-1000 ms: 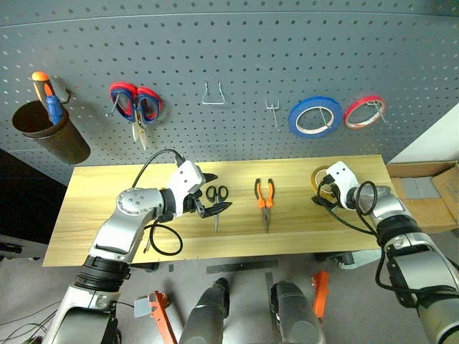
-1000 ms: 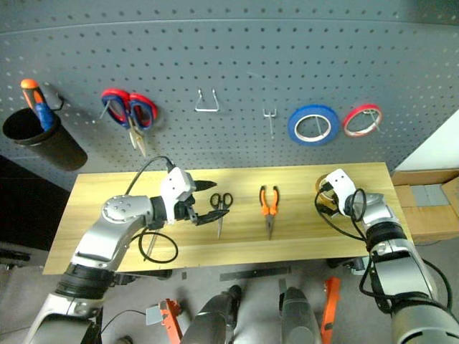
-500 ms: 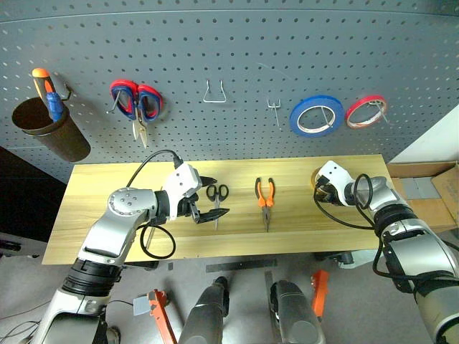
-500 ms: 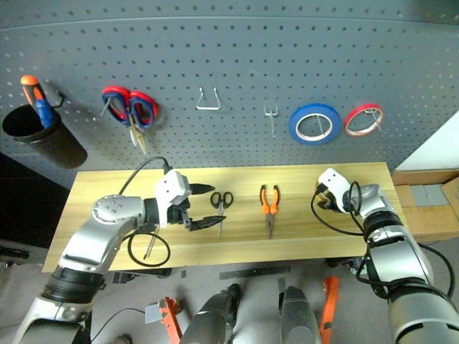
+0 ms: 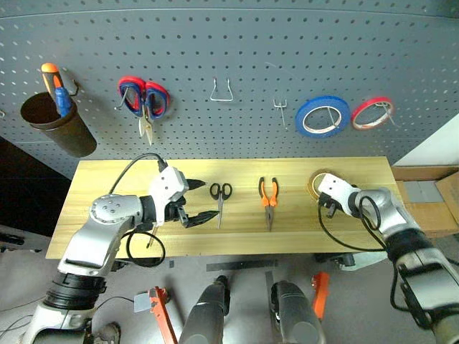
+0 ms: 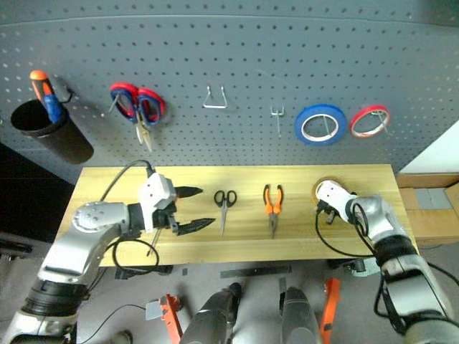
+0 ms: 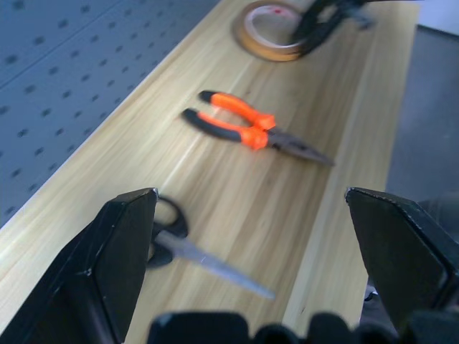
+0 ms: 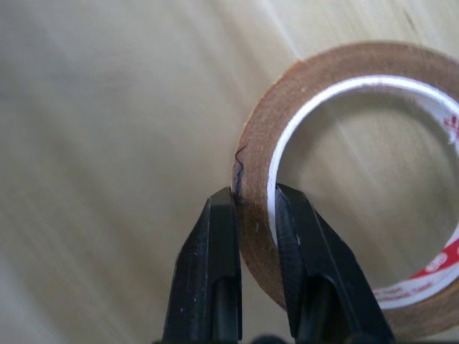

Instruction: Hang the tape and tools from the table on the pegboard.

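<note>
A grey pegboard [image 5: 237, 50] hangs behind a wooden table [image 5: 107, 179] where pliers [image 5: 267, 197] and black scissors [image 5: 218, 197] lie. The left gripper [image 5: 193, 202] hovers with its 2 fingers spread beside the scissors. The right gripper [image 8: 254, 208] pinches the rim of the yellow tape [image 8: 337, 93] at the table's right end.

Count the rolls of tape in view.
3. A blue roll and a red roll hang on the pegboard; a yellow roll lies on the table, pinched by the right claw.

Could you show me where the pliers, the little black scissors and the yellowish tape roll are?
pliers [image 5: 267, 193], left eye view, on the orange handles.
black scissors [image 5: 219, 192], left eye view, on the handle loops.
tape [image 8: 337, 68], right wrist view, on the brown outer band.
</note>
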Controlling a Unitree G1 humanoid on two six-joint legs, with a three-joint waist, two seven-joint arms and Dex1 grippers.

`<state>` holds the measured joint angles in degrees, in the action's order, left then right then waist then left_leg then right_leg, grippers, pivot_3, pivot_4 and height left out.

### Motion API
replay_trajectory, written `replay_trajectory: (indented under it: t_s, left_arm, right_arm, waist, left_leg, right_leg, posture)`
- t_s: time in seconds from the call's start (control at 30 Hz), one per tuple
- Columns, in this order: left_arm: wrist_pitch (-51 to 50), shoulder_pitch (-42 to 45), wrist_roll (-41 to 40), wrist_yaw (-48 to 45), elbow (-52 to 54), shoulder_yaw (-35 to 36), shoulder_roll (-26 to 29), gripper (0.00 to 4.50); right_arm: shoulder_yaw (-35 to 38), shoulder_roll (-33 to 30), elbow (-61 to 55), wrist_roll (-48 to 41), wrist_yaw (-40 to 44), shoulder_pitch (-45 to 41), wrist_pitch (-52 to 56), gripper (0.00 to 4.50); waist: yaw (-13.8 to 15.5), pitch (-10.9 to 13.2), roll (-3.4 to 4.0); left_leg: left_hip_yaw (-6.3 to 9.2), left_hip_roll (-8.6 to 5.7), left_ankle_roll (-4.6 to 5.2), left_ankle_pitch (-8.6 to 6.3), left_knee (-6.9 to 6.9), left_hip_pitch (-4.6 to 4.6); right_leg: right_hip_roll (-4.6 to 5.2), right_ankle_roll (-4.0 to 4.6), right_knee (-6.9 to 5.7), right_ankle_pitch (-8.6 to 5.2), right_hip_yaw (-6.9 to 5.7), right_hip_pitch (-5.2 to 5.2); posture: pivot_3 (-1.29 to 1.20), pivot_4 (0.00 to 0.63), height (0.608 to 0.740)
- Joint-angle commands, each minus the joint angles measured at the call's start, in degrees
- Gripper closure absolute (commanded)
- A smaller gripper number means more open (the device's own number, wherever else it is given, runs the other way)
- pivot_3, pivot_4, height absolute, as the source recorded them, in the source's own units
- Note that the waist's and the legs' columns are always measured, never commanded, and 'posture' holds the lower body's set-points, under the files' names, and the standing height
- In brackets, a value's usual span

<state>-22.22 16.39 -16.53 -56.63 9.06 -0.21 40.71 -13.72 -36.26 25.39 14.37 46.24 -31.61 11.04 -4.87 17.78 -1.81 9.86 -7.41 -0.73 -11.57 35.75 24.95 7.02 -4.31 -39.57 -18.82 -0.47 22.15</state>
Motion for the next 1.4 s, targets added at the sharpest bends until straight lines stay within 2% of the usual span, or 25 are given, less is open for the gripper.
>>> replay_trajectory:
  t_s: [0.03,0.17,0.3,0.4,0.6,0.73,0.97,1.4]
  left_arm:
    - [-0.5,-0.7,-1.98,0.84,3.77,2.05,0.25,0.0]
    - [-1.34,-1.85,-3.27,1.97,5.25,3.72,0.24,0.0]
    - [-0.86,-2.14,-3.18,2.97,4.98,4.81,0.07,0.0]
    - [0.09,-1.96,-2.7,3.63,4.27,5.08,-0.13,0.0]
    - [0.75,-1.09,-3.05,6.1,2.8,6.65,-1.65,0.0]
    - [1.23,-1.21,-3.05,9.18,1.09,9.07,-3.03,0.0]
    - [1.62,-2.24,-2.78,10.04,2.08,9.2,-2.89,0.0]
    - [0.73,-2.72,-5.29,10.17,4.07,9.31,-3.07,0.0]
  right_arm:
    - [4.25,-2.12,-22.48,-2.12,1.17,6.39,8.72,4.19]
    - [5.38,-0.76,-50.75,1.52,-2.98,18.45,16.04,4.19]
    - [1.77,1.67,-63.43,6.94,-7.51,21.76,15.35,4.19]
    - [-0.27,3.44,-66.69,9.53,-9.9,21.07,13.41,4.19]
    - [-1.62,6.35,-63.75,11.31,-12.88,14.1,8.88,4.19]
    - [-2.04,6.88,-55.53,10.01,-13.36,8.85,3.38,4.19]
    - [-2.74,8.31,-41.09,9.67,-14.94,2.34,-5.28,4.19]
    - [-2.92,9.33,-23.65,12.0,-20.35,-5.22,-15.14,4.19]
  waist:
    - [-0.18,0.0,0.0]
    - [-0.15,-0.01,0.0]
    - [-0.19,0.0,0.01]
    - [-0.05,-0.01,0.0]
    - [-0.09,-0.01,-0.01]
    - [-0.16,-0.01,-0.01]
    - [-0.21,-0.01,-0.01]
    - [-0.19,-0.01,-0.01]
  left_leg:
    - [-0.06,0.02,0.0,0.0,0.0,0.01]
    - [-0.09,0.12,-0.01,-0.02,0.0,-0.01]
    - [-0.28,0.13,0.01,-0.03,0.18,-0.02]
    - [-0.23,0.16,0.01,-0.02,0.21,-0.05]
    - [-0.23,0.19,-0.01,-0.01,0.22,-0.07]
    - [-0.28,0.18,-0.01,-0.01,0.21,-0.07]
    - [-0.31,0.19,-0.01,-0.01,0.2,-0.08]
    - [-0.32,0.21,-0.02,0.0,0.21,-0.09]
  right_leg:
    - [0.02,0.0,-0.05,0.0,0.0,0.07]
    - [0.01,0.01,-0.22,-0.01,-0.07,0.15]
    - [0.05,0.0,-0.28,0.0,-0.05,0.18]
    - [0.05,-0.04,-0.31,0.04,-0.08,0.17]
    - [0.04,0.01,-0.34,0.07,-0.1,0.17]
    - [0.04,0.02,-0.33,0.08,-0.11,0.17]
    - [0.05,0.03,-0.33,0.09,-0.11,0.18]
    - [0.04,0.05,-0.36,0.1,-0.1,0.19]
  posture:
    - [-0.13,0.32,0.74]
    - [-0.15,0.322,0.74]
    - [-0.17,0.326,0.74]
    - [-0.17,0.321,0.74]
    - [-0.18,0.316,0.74]
    - [-0.17,0.314,0.74]
    - [-0.14,0.313,0.74]
    - [-0.13,0.316,0.74]
